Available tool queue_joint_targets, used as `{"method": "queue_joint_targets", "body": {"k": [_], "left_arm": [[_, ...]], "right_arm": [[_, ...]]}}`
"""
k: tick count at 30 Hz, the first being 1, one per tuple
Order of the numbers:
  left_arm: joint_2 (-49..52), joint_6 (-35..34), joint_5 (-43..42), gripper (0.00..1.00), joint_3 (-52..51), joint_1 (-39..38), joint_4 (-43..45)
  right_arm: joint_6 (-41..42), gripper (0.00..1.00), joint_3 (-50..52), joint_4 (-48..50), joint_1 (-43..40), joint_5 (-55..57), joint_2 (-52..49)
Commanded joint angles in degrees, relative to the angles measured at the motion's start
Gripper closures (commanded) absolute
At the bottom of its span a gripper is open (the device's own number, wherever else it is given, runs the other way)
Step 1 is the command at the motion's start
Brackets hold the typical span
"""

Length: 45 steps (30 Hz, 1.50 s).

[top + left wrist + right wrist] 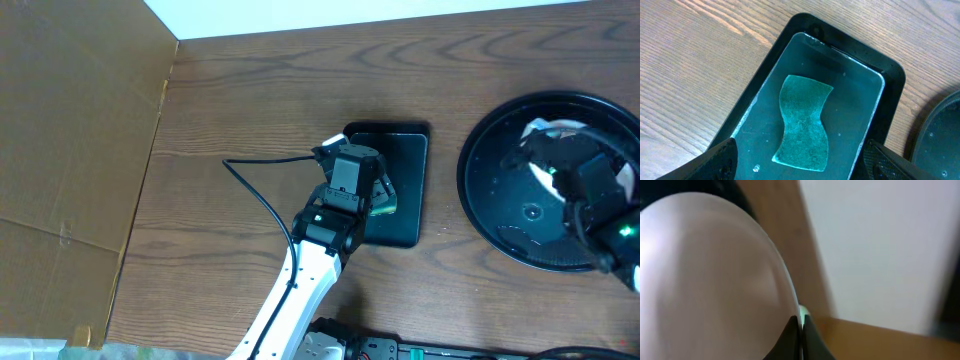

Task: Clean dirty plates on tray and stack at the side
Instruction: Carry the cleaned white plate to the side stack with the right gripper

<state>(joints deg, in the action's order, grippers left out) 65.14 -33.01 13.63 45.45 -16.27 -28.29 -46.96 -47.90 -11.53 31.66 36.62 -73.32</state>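
The large round black tray (500, 215) lies at the right. My right gripper (572, 170) is over it, shut on the rim of a white plate (550, 129), mostly hidden under the arm. In the right wrist view the plate (705, 280) fills the left side and my closed fingers (800, 330) pinch its edge. My left gripper (372, 195) is open above the green sponge (804, 122), which lies in the small rectangular black tray (890, 75); the fingers (800, 165) straddle the sponge's near end without touching. Other plates are hidden.
Cardboard sheets (70, 150) cover the left side of the wooden table. A black cable (262, 200) runs from the left arm across the table. A white wall edge (400, 10) lies at the back.
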Motion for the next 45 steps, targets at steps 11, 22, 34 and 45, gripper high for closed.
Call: {"method": "queue_joint_targets", "body": {"k": [11,22,34,45], "left_arm": [[0.24,0.15,0.5,0.19,0.68,0.2,-0.17],[0.24,0.15,0.5,0.19,0.68,0.2,-0.17],[0.24,0.15,0.5,0.19,0.68,0.2,-0.17],[0.24,0.15,0.5,0.19,0.68,0.2,-0.17]], "right_arm": [[53.66,0.99,-0.74,7.89,-39.45,-30.8,-0.85],[72.98,0.99,-0.74,12.24,-63.34,-38.82,-16.2],[77.13,0.98,-0.74,25.97,-64.83,-38.82,-27.54],[77.13,0.01,-0.76,22.49,-64.78,-45.75,-24.96]]}}
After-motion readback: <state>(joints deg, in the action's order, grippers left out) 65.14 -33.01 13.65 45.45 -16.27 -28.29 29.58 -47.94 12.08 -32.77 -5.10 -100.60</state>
